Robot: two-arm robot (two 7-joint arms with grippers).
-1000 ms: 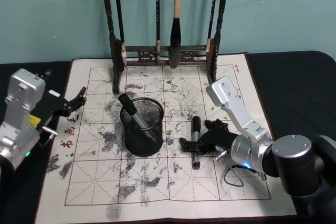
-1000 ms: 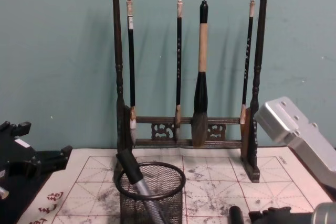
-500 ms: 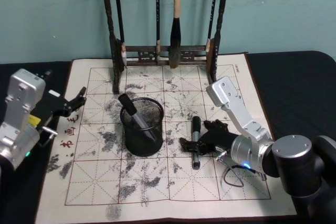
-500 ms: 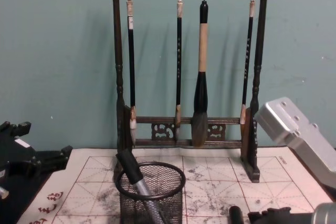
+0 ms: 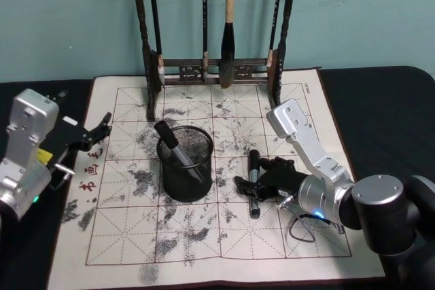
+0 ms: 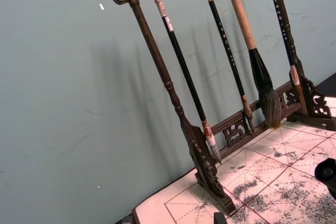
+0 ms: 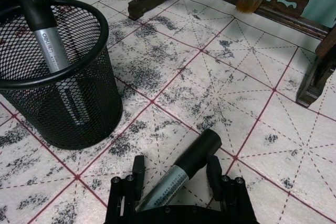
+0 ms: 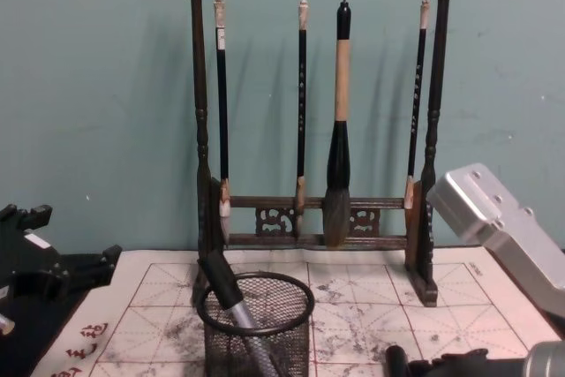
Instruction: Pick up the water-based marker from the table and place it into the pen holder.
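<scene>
A black and silver water-based marker [image 5: 253, 183] lies on the ink-stained mat, right of the pen holder [image 5: 185, 164], a black wire-mesh cup. My right gripper [image 5: 254, 189] sits low over the marker, open, one finger on each side. In the right wrist view the marker [image 7: 181, 171] runs between the fingers [image 7: 138, 174] with a small gap on each side, and the pen holder [image 7: 58, 77] stands beyond it. Another marker [image 5: 167, 138] leans inside the pen holder. My left gripper [image 5: 95, 132] hovers open at the mat's left edge, parked.
A tall dark wooden rack [image 5: 211, 69] hung with brushes stands at the back of the mat [image 5: 136, 236], behind the pen holder. Black table surface lies on both sides of the mat.
Almost nothing differs. The right gripper has stayed astride the marker on the mat, shifting only slightly. The left arm has not moved.
</scene>
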